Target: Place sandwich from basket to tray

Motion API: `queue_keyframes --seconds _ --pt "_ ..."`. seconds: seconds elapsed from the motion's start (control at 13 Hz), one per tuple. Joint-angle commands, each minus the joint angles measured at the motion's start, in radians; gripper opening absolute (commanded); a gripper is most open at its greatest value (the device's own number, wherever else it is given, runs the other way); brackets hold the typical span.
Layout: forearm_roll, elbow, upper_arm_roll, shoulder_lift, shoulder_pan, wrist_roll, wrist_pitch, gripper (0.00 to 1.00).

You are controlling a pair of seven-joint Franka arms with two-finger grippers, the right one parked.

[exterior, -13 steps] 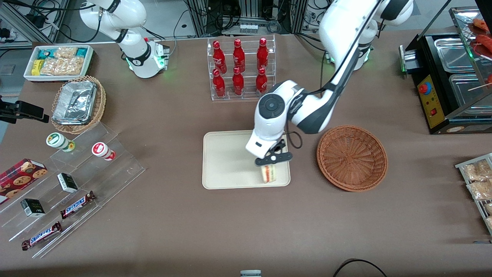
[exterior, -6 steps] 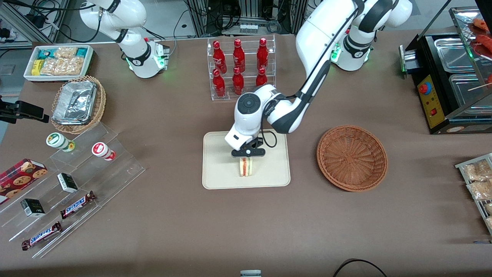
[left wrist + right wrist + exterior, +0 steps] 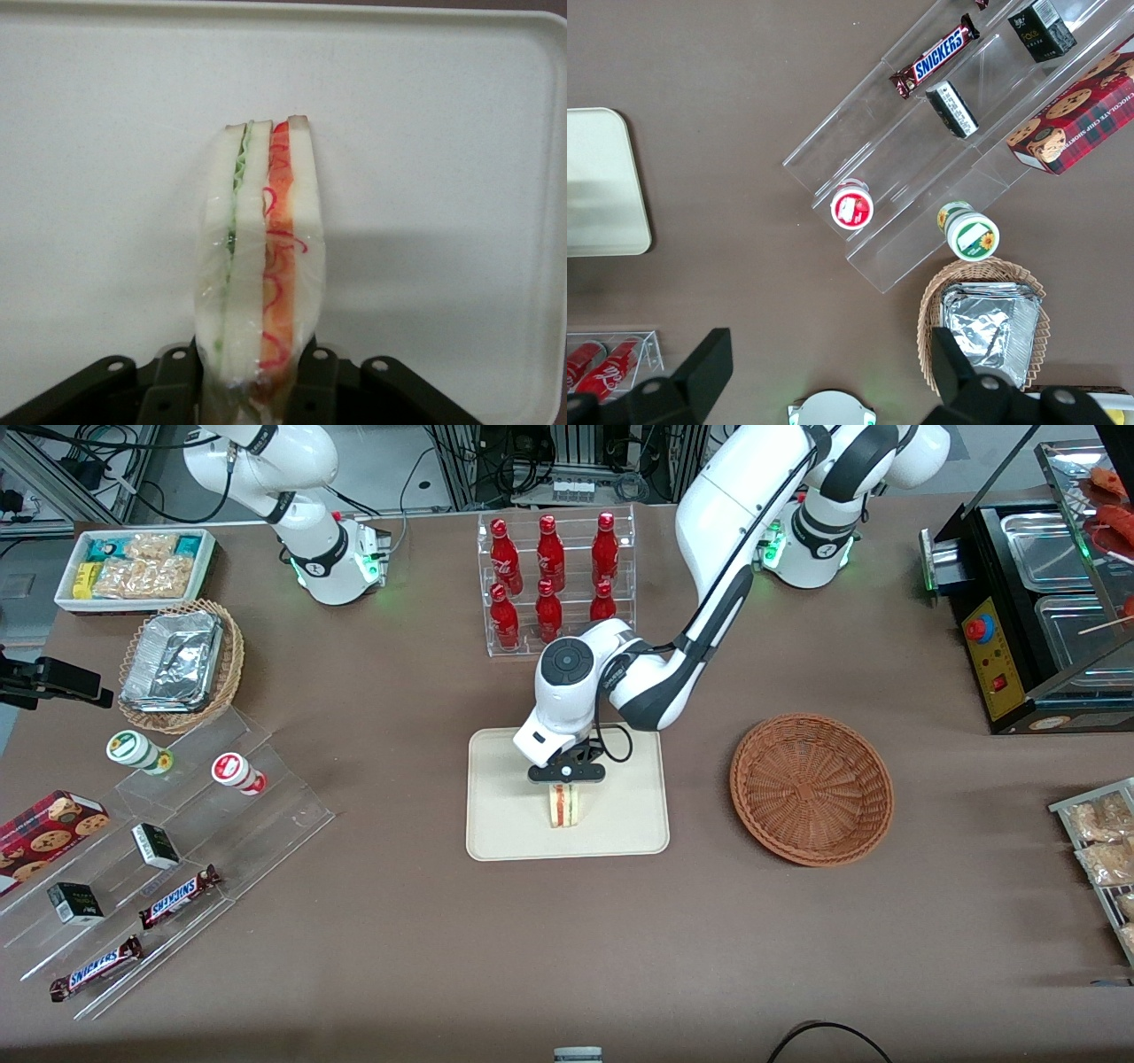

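The sandwich is pinched between the two fingers of the pincer, which are pressed against its two bread faces, as is seen in the left wrist view, where the wedge projects straight out from between the black fingers. The sandwich is held on edge, its layers upright; its long axis runs directly away from the pincer, with the green filling on one side and the red on the other.

Directly beneath the pincer lies the tray, and the sandwich is carried over the tray's middle. Whether its lower edge is already resting on the tray or is held just above it cannot be told; a soft shadow beside it in the wrist view suggests that it is very close. The coming move is judged to turn on this vertical relation: a short lowering, if any, and then a spreading of the fingers.

Bare tray is seen all round the sandwich, and the raised rim is well apart from it on every visible side, so room for the fingers to spread is ample. Though the wedge stands on a narrow edge, it may be expected to stay upright once released.

The basket stands well off to the pincer's side, toward the working arm's end of the surface, and nothing is seen in it.
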Motion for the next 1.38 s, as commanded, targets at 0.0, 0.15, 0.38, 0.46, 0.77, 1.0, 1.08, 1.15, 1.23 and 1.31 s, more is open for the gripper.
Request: queue_keyframes --seconds 0.0,0.15,0.38,0.46,0.77,1.0,1.08,1.15,1.23,1.31 --pt "0.010 0.014 0.018 -0.027 -0.007 -0.009 -0.019 1.00" --pt "0.004 0.019 0.030 -0.083 -0.004 -0.029 -0.040 1.00" --pt "-0.007 0.019 0.073 -0.227 0.025 -0.058 -0.179 1.00" --pt "-0.007 0.016 0.071 -0.270 0.052 -0.063 -0.230 1.00" --pt "0.004 0.008 0.093 -0.417 0.181 -0.060 -0.403 1.00" --pt "-0.054 0.007 0.093 -0.527 0.324 0.176 -0.570 1.00" --pt "-0.071 0.004 0.093 -0.564 0.374 0.271 -0.624 1.00" --pt "-0.078 -0.002 0.093 -0.590 0.417 0.357 -0.660 1.00" --pt "-0.090 -0.009 0.093 -0.616 0.460 0.430 -0.695 1.00" --pt "-0.104 -0.028 0.093 -0.652 0.494 0.501 -0.724 1.00"
